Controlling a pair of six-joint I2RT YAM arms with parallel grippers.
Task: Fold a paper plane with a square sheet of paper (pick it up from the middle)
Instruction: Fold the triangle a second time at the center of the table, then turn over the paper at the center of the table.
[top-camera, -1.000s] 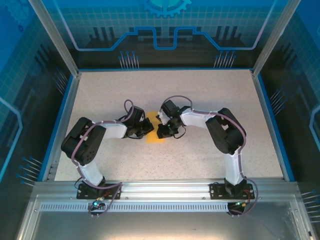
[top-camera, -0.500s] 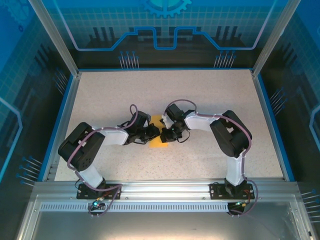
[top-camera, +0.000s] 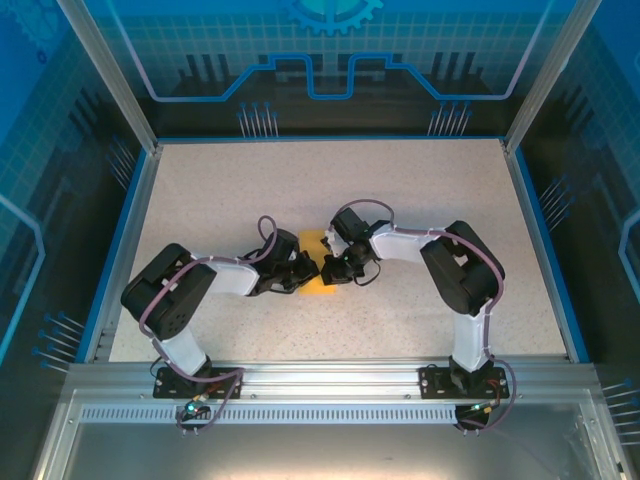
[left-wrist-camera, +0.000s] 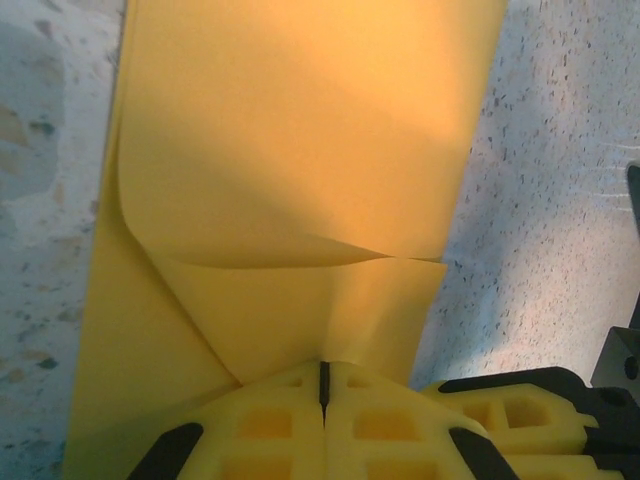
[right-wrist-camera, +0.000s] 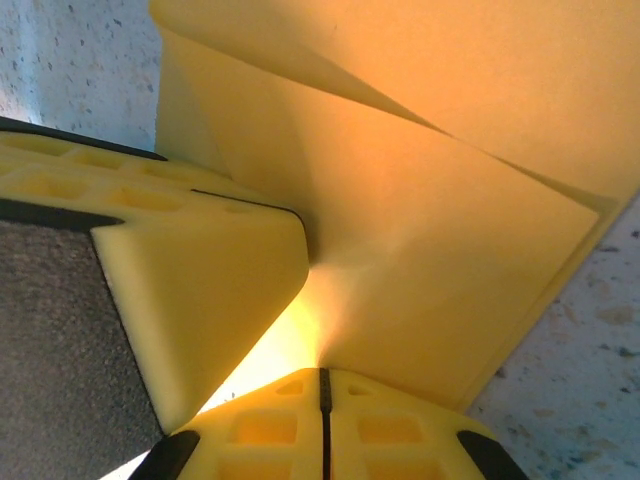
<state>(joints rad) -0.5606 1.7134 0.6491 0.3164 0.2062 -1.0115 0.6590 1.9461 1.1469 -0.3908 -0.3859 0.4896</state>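
Square sheet of paper (top-camera: 312, 241) (left-wrist-camera: 300, 130) (right-wrist-camera: 450, 250): thin, plain orange-yellow, unmarked. Lies near the middle of the table (top-camera: 420, 190), partly lifted off it. Bows and creases, one layer curling over another. Looks folded along a slanting ridge, though hard to confirm so close.

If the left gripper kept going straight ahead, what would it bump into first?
The sheet of paper. The left gripper is shut on it, and the sheet stretches straight ahead. From above, the right gripper looks close beyond it, though depth is unclear.
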